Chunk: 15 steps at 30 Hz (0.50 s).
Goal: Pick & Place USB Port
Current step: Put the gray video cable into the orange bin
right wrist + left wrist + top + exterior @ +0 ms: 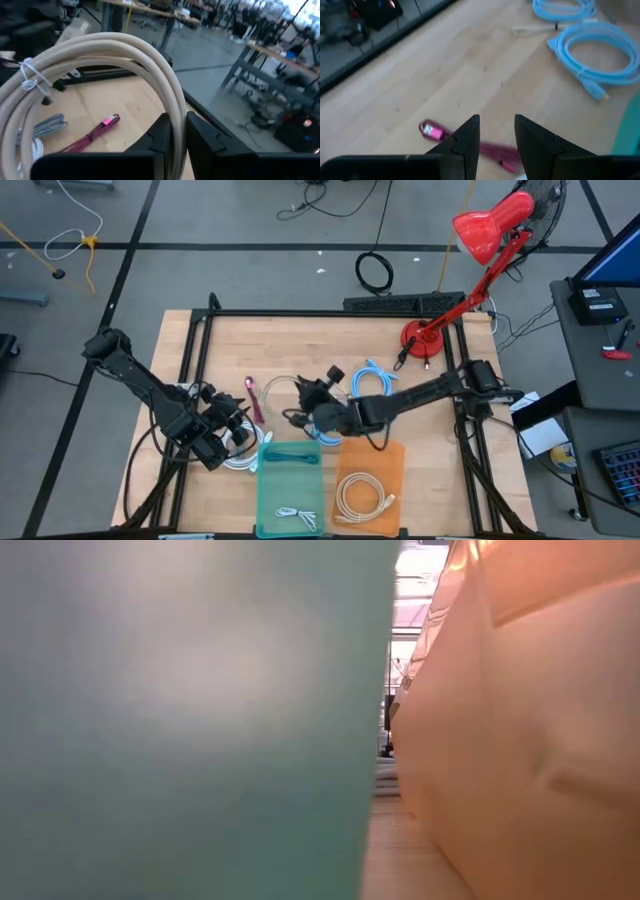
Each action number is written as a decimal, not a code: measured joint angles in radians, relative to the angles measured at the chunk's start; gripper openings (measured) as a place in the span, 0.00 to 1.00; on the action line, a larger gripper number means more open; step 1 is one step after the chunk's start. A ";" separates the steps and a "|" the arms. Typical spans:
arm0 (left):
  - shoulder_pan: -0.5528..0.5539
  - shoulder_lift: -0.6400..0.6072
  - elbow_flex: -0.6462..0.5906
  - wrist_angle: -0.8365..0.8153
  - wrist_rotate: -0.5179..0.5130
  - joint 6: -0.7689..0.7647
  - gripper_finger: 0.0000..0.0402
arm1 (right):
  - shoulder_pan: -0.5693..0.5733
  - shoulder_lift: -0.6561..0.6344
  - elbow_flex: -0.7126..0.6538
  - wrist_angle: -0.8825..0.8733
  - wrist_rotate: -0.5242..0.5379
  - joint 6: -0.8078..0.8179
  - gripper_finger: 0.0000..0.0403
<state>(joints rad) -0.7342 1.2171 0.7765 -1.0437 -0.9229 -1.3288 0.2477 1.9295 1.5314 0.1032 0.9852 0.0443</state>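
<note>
Fingers of right gripper [178,134] pinch beige cable coil [100,50]; left gripper [497,137] parted (idle). Risk: thin grip, coil slipping.

Overhead layout. The pale wooden counter [300,345] carries two bins side by side at its near edge: the translucent green plastic bin [288,490] to the left and the translucent orange plastic bin [370,483] to the right, each with a coiled cable in it. Behind the bins, the right hand [305,418] sits near the counter's middle, clamped on a coiled beige cable [100,55]. The left hand [238,430] lies left of the green bin. A braided pink cable [254,397] lies between the two hands. Coiled light-blue cables [375,375] lie behind the right arm. A red desk lamp [470,260] stands at the far right corner.
</note>
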 joint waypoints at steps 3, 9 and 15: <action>-0.014 0.000 0.000 0.002 -0.041 -0.001 0.32 | 0.039 -0.012 0.000 0.031 0.038 -0.050 0.07; -0.084 -0.009 0.000 0.004 -0.123 -0.002 0.32 | 0.092 -0.012 0.000 0.135 0.113 -0.196 0.07; -0.201 -0.060 0.000 0.143 -0.286 0.073 0.32 | 0.109 -0.013 0.000 0.177 0.273 -0.279 0.07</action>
<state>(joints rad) -0.9356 1.1574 0.7769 -0.9006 -1.2091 -1.2561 0.3568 1.9167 1.5314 0.2801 1.2586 -0.2342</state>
